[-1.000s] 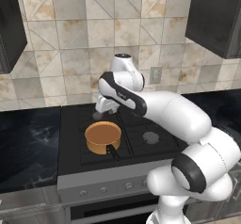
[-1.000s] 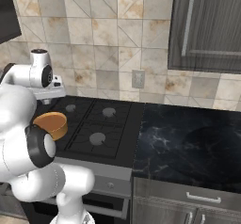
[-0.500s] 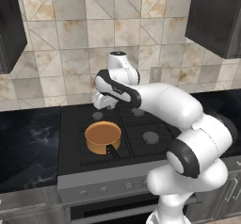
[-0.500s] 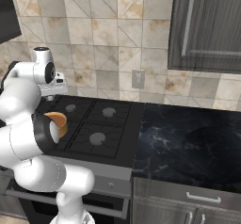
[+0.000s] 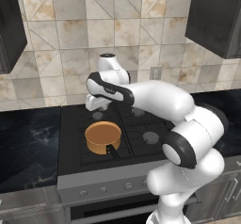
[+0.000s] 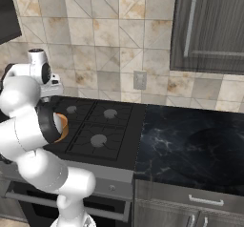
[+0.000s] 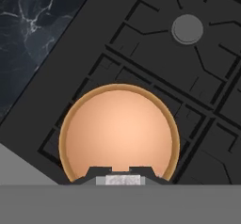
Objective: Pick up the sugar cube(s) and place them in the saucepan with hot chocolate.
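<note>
My hand [image 7: 120,169] has swung over the saucepan [image 7: 119,132]; fingers nearly closed on a sugar cube [image 7: 119,180] (small pale block between tips); I judge release is next.

Nothing here can be read. No lettering, brand, number or sign shows on the stove [image 5: 94,162], its front knobs, the saucepan [image 5: 102,137], the tiled wall, the dark cabinets or the wall outlet [image 6: 139,80]; the surfaces are plain and the knobs too small to make out any markings.
</note>
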